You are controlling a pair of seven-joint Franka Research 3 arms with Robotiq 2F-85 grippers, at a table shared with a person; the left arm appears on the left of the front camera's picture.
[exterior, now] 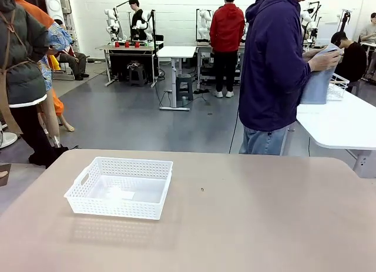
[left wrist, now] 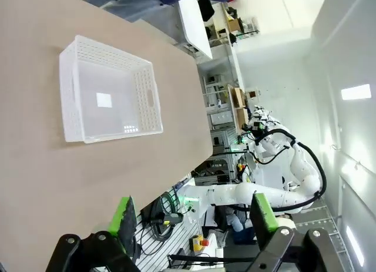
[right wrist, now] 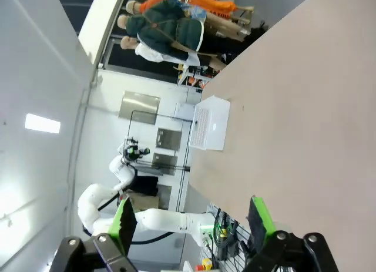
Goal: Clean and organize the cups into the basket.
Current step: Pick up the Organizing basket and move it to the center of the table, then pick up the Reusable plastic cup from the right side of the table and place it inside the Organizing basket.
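While both hang spread wide and grasp nothing, the left hand (left wrist: 194, 206) and right hand (right wrist: 191, 206) stay clear of the white basket (exterior: 111, 206) — it sits upright on the counter (exterior: 252, 225), toward the robot's left, nearer the left hand, well apart from the right.

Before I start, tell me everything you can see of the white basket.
The basket is shallow, rectangular, white and plastic-looking, with perforated lattice walls and a cut-out handle in its left wall. It sits upright on the tan table, left of centre and slightly skewed. Inside, just a pale square patch on its floor. Only the table touches it.
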